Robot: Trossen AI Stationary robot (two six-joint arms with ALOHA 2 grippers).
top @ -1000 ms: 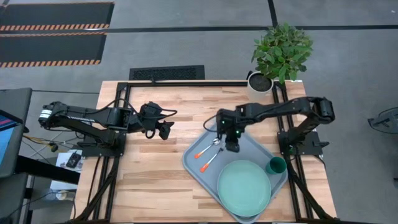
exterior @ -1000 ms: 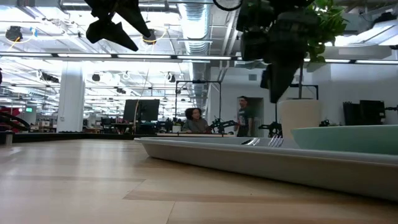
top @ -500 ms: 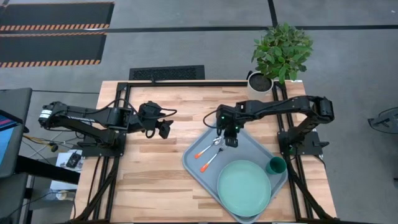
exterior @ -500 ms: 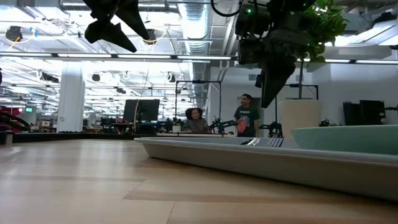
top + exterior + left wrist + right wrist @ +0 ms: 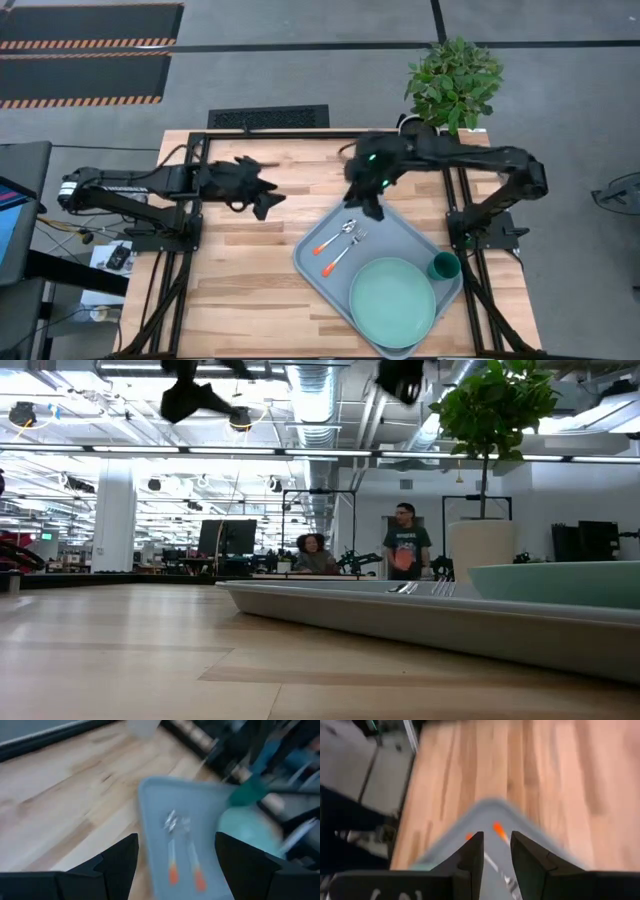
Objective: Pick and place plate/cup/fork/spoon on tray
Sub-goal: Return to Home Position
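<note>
Right hand (image 5: 372, 207) lifted clear of tray (image 5: 400, 238); left hand (image 5: 267, 203) rises too.

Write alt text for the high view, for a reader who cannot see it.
A grey-blue tray on a wooden table holds a mint-green plate, a dark green cup beside it, and a spoon and fork side by side. The empty right gripper hangs over the tray's far corner, the empty left gripper over bare wood left of it.
</note>
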